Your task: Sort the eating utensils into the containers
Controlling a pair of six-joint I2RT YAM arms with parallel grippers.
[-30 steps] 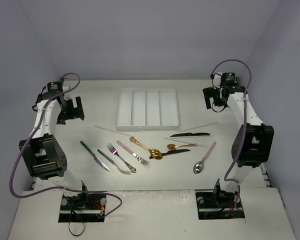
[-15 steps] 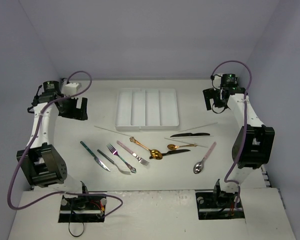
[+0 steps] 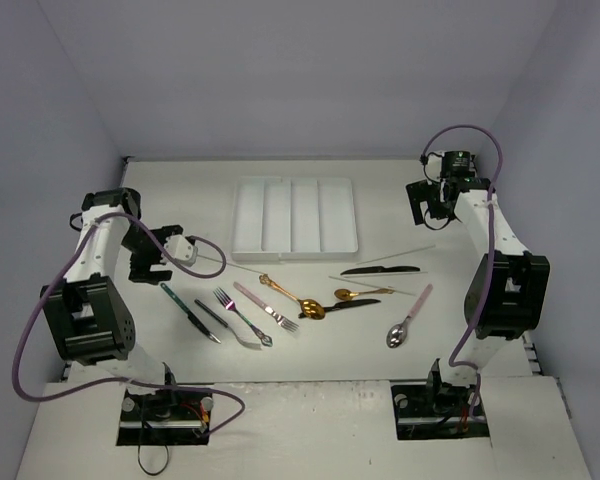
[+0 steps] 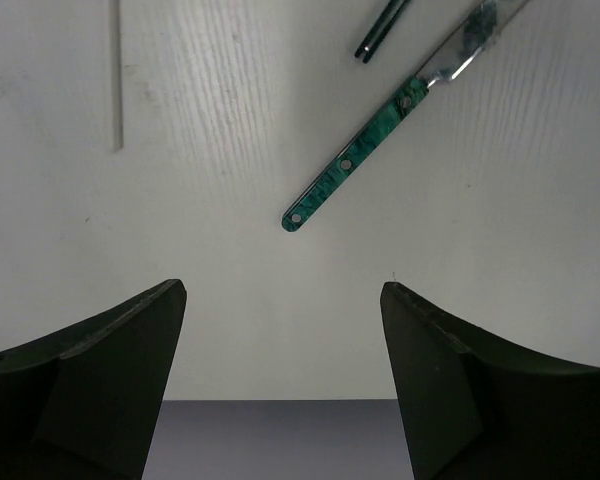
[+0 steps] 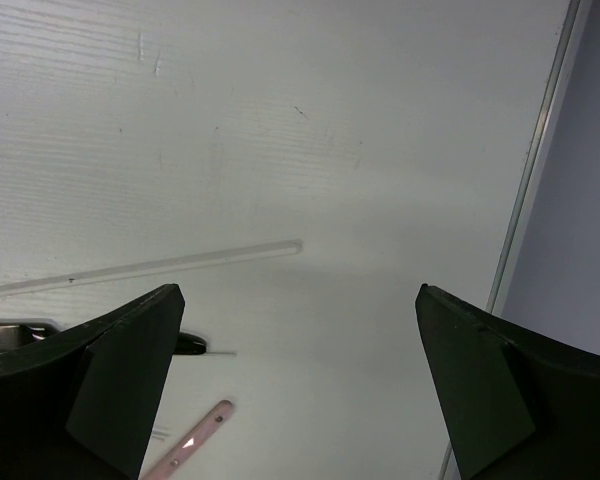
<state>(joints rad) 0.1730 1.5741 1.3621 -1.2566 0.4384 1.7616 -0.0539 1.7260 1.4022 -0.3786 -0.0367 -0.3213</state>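
Note:
The white cutlery tray lies at the back centre, its long compartments empty. Utensils are spread in front of it: a teal knife, a teal fork, a pink-handled fork, a gold spoon, a black knife, a pink-handled spoon and thin chopsticks. My left gripper is open and empty, just behind and to the left of the teal knife; its handle shows ahead of the jaws. My right gripper is open and empty at the back right.
A black-handled utensil lies beside the teal knife. A second black knife and a small gold spoon lie mid-table. In the right wrist view a chopstick, a pink handle and the table's right edge show.
My left arm has swung from the back left forward and down, to just behind the teal knife. The right arm and the utensils have not moved.

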